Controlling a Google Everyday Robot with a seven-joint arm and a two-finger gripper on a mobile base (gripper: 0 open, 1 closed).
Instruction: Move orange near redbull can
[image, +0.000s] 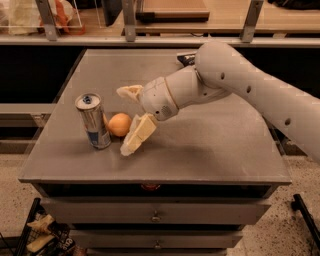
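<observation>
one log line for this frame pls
gripper: open, fingers either side of orange | orange: on table, close beside redbull can | redbull can: upright | task: placement looks done
</observation>
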